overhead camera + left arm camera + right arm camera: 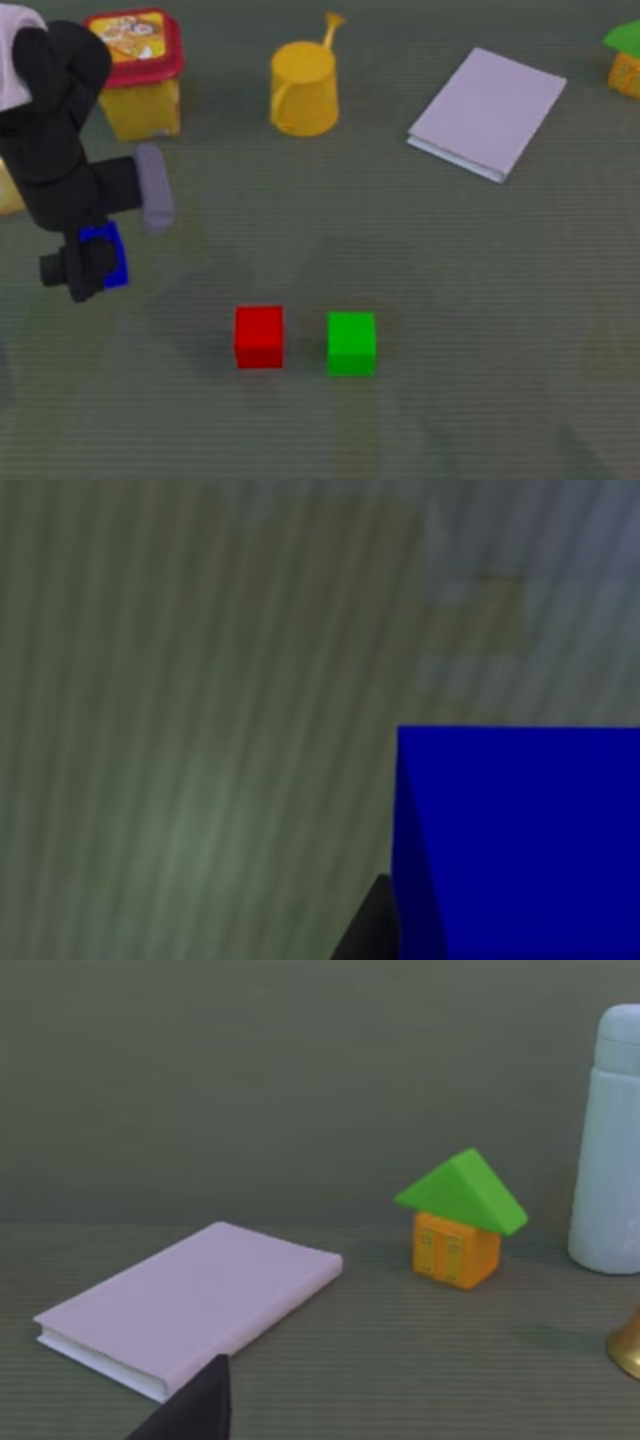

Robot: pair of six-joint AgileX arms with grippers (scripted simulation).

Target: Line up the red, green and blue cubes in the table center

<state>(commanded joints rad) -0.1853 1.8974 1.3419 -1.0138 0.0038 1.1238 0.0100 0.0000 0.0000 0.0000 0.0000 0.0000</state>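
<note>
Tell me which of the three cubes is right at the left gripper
The blue cube, at the table's left, partly under the left gripper. The red cube and green cube sit side by side, apart from it, nearer the middle.

A yellow tub (140, 75) with a red lid stands at the table's far left, a yellow watering can (304, 88) near its right. A lilac book (488, 112) lies farther right; beyond it, an orange block (456, 1248) with green roof stands beside a pale bottle (608, 1140).
</note>
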